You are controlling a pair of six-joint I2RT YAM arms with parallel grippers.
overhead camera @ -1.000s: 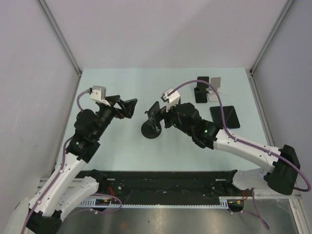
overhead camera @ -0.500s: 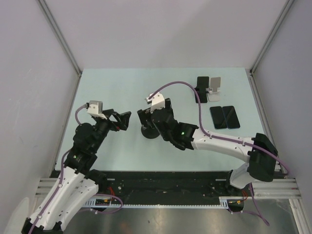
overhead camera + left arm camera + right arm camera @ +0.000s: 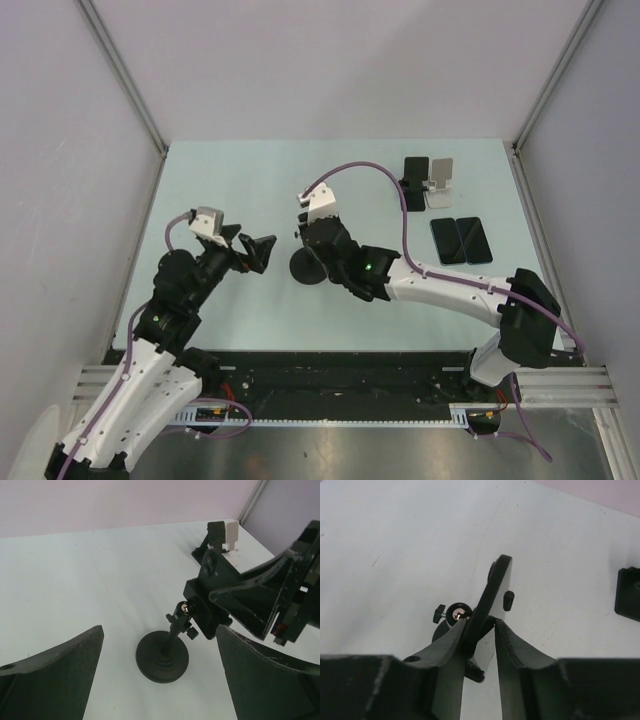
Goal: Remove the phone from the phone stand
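The phone stand has a round black base [image 3: 305, 270] in the middle of the table, seen closer in the left wrist view [image 3: 162, 657]. Its stem ends in a ball joint [image 3: 457, 612]. The phone [image 3: 492, 587] is a thin black slab standing edge-on in the stand's clamp. My right gripper [image 3: 479, 621] is shut on the phone's lower part, one finger on each face. From above, the right gripper [image 3: 306, 242] covers the phone. My left gripper [image 3: 262, 250] hangs open just left of the stand, with the base between its fingers' lines [image 3: 159, 628] but apart from them.
Two dark phones [image 3: 461, 240] lie flat side by side at the right. A black holder [image 3: 415, 182] and a pale one [image 3: 441, 178] stand at the back right. Enclosure walls close in the left, right and far edges.
My right arm swung left from beside the stand to over it and its jaws closed from wide open onto the phone. The left arm shifted slightly, still open.
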